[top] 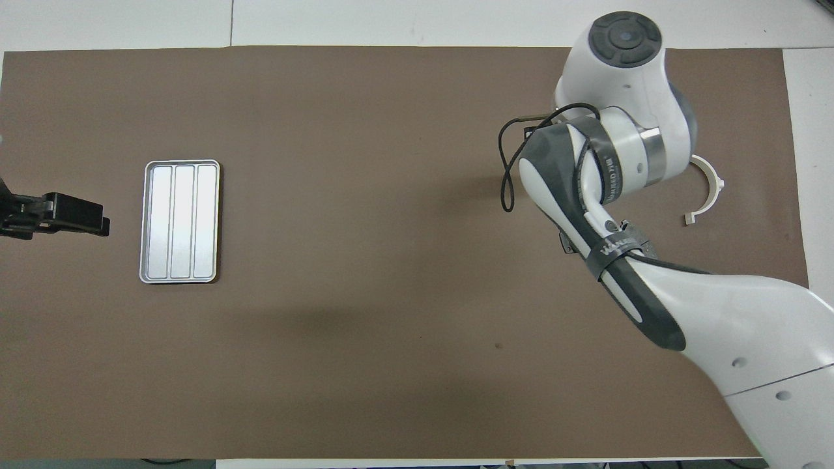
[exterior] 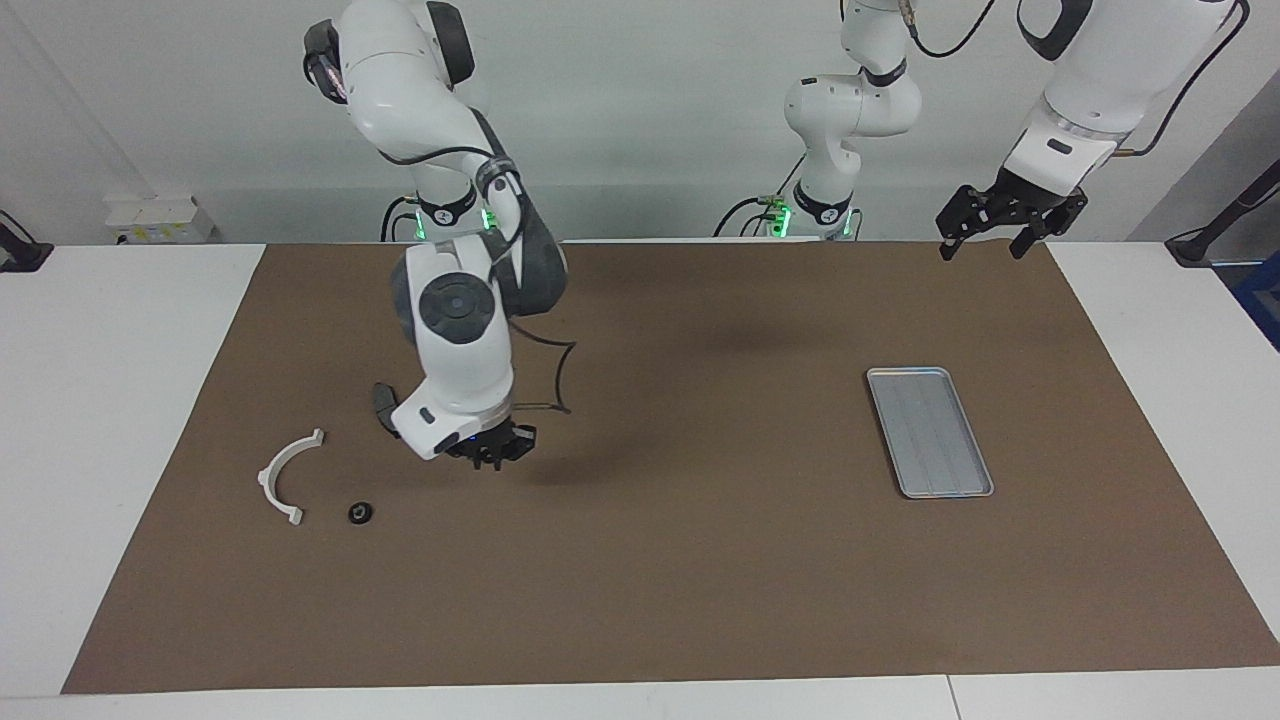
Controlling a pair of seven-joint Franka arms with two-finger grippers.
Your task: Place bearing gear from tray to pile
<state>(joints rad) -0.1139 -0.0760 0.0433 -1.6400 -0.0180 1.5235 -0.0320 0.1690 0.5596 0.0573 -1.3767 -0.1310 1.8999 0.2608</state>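
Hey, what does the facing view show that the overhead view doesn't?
Only the facing view shows the small black gear on the mat beside the bracket, a dark pad by the right arm, and the right gripper low over the mat. Only the overhead view shows the tray from straight above, nothing on its ribs. Both share tray, bracket and the waiting left gripper.

Hidden overhead under the right arm (top: pixel 612 169): bearing gear (exterior: pixel 361 513), right gripper (exterior: pixel 492 452), 1 end of white bracket (top: pixel 707 189). Dark part (exterior: pixel 382 405) at the gripper's 9 o'clock mostly covered, too little showing to identify. Right gripper's finger state unreadable. Left arm cut off at frame edge.
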